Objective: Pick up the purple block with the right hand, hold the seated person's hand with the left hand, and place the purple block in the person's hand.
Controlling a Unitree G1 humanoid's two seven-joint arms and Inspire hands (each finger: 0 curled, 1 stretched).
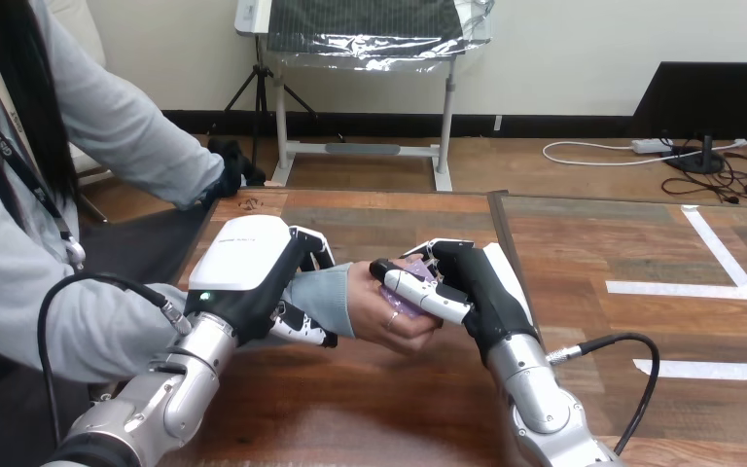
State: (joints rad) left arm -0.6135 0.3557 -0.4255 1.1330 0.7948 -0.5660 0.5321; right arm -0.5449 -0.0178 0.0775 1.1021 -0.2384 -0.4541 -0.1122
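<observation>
My left hand (253,268) is at the left of the table's middle, its fingers and thumb curled round the person's wrist (321,297) in a grey sleeve. The person's hand (389,316) lies just right of it, fingers curled round the purple block. My right hand (467,287) reaches in from the right, its fingers round the block in that hand. The purple block (410,294) is pinched under my right fingers and rests in the person's hand, mostly hidden by both.
The person sits at the table's left side, one arm stretched across the wooden table (370,409). A black cable (632,360) loops off my right forearm. White tape strips (729,263) mark the table's right part.
</observation>
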